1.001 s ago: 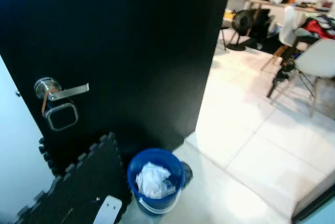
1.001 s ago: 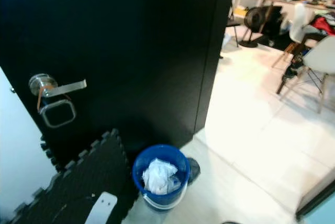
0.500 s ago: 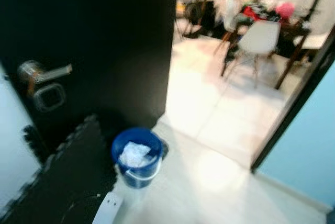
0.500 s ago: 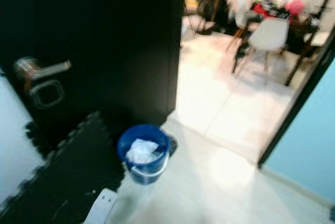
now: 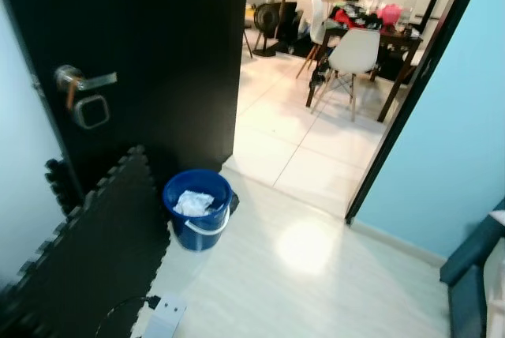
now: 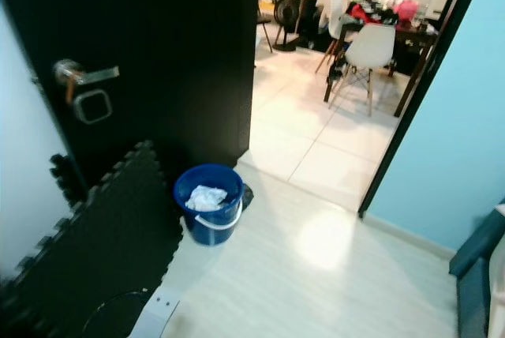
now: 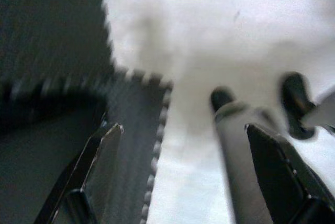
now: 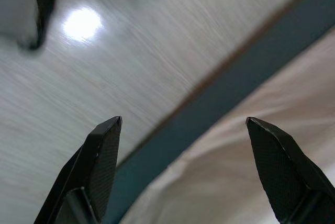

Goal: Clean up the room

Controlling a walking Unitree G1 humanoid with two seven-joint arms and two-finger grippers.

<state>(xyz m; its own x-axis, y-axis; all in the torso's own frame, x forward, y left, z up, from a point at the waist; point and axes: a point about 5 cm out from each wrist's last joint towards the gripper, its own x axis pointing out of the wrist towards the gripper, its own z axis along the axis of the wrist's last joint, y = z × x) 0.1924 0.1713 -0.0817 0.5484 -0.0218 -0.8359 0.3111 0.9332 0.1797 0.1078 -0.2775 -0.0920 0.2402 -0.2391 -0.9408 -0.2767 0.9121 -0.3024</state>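
A tall black door (image 5: 150,46) stands open on the left side of the head views, and beside it a doorway leads to a bright room with pale square floor tiles (image 5: 316,144). On the right of the doorway there is a light blue wall (image 5: 458,133) with a dark door frame along its edge. The pale wooden floor (image 6: 316,275) in front of the robot shines under a light. A black foam mat with toothed edges (image 5: 87,251) lies on this floor at the foot of the door. In the far room a dark worktop (image 6: 394,34) carries red and pink things that are too small to tell, and a white chair with thin wooden legs (image 6: 369,54) stands just beside it. A dark blue piece of furniture (image 5: 473,275) shows at the lower right corner.

A round blue plastic bucket (image 5: 197,208) stands on the floor between the mat and the doorway, touching the mat edge, and crumpled white paper (image 5: 193,202) lies inside it. A silver lever handle (image 5: 83,81) sits on the door above a small square lock plate (image 5: 91,110).

The left end effector (image 7: 183,150) hangs over the mat edge with its fingers wide apart and holds nothing. The right end effector (image 8: 183,150) hangs over the wooden floor near a dark blue strip, its fingers also wide apart and empty.
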